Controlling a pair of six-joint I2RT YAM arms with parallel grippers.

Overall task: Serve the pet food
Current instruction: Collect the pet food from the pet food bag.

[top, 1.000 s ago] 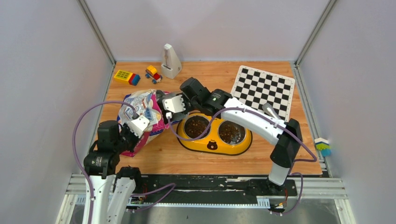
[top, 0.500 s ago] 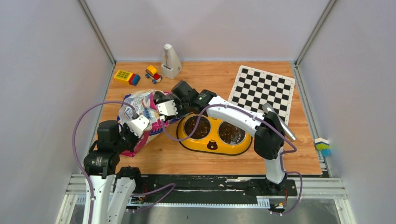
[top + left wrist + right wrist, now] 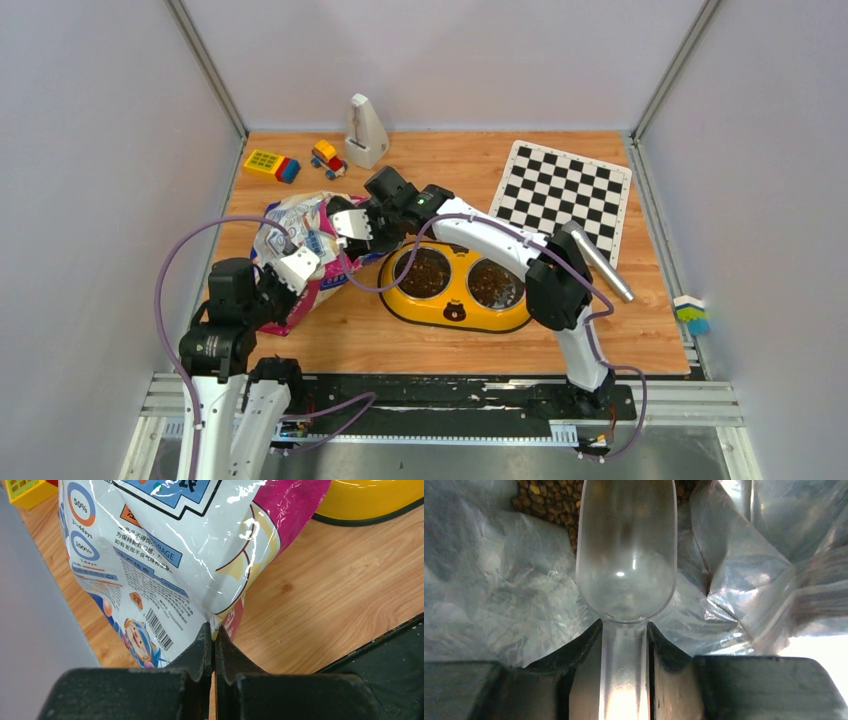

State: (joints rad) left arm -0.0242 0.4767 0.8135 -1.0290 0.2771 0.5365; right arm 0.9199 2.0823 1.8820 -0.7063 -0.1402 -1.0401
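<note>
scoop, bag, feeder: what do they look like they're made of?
Scoop: clear, slightly frosted plastic, see-through with a soft highlight. Cat food bag: glossy printed film, crinkled, with sharp glare streaks. Feeder: smooth yellow shell, probably plastic.

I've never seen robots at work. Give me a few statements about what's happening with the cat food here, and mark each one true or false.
1. The right gripper holds a clear scoop by its handle. True.
2. The scoop is heaped full. False: it is empty; kibble lies beyond it, inside the bag.
3. The left gripper is pinched shut on the bag's edge. True.
4. The yellow feeder is empty. False: it holds kibble on both sides.
</note>
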